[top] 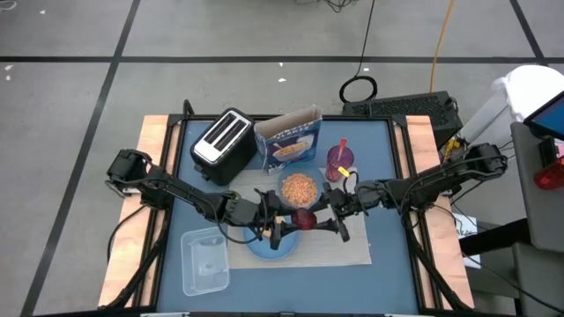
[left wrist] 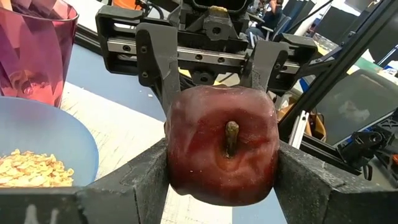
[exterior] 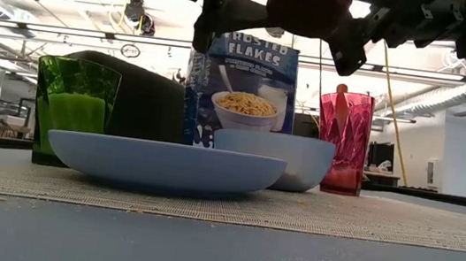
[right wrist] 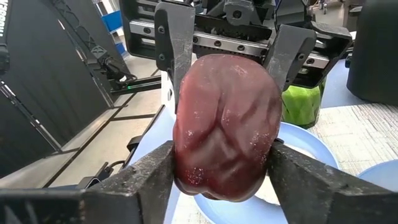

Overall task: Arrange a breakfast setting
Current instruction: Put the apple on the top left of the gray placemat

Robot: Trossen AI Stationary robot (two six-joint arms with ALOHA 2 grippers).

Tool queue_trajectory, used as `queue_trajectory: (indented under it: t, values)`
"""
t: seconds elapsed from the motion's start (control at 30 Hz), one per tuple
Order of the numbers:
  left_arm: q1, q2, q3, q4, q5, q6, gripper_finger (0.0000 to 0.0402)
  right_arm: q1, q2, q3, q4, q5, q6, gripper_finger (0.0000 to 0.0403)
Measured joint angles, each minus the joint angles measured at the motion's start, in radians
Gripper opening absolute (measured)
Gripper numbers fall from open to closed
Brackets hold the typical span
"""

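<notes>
Blue-topped bench (top: 379,176) framed by pale wooden side rails, with the items crowded at its middle and far half, and open surface remaining along the near edge and near the right rail. A woven beige placemat (top: 352,251) carries a shallow, smooth light-blue plate (exterior: 165,161) at its near left and, behind it, a blue bowl (top: 299,187) filled with flakes. The open-topped cardboard cereal box (top: 289,141) stands upright behind the bowl, a faceted translucent purple cup (exterior: 344,141) to its right, and a green ribbed tumbler (exterior: 74,109) to the left of the plate in the low view. A black-and-silver toaster (top: 223,141) occupies the far left and a clear plastic tub (top: 204,261) the near left corner. The dark-red fruit (left wrist: 222,147), wrinkled and waxy with a short stem, is suspended above the plate, clear of it. Left claw (top: 276,225) and right claw (top: 330,220) meet over the plate from opposite sides, each clamped on the fruit, their finger pairs crossing one another around it.
</notes>
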Motion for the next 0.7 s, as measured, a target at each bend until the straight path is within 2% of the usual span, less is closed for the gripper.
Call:
queue_trajectory:
  t: [0.23,0.37,0.47,0.7]
  values:
    - [0.002,-0.005,0.000,-0.004,-0.001,0.005,0.0243,0.001,0.000,0.000,-0.004,-0.003,-0.035,0.0310]
    - [0.006,-0.042,0.000,-0.066,-0.001,0.012,0.0243,0.001,0.000,0.000,-0.004,-0.003,-0.023,0.0344]
    - [0.012,-0.085,0.000,-0.123,-0.001,0.012,0.0244,0.001,-0.002,0.000,-0.010,-0.004,-0.037,0.0353]
    - [0.024,-0.245,-0.001,-0.391,-0.005,0.002,0.0244,0.001,-0.021,0.000,-0.050,-0.006,-0.079,0.0353]
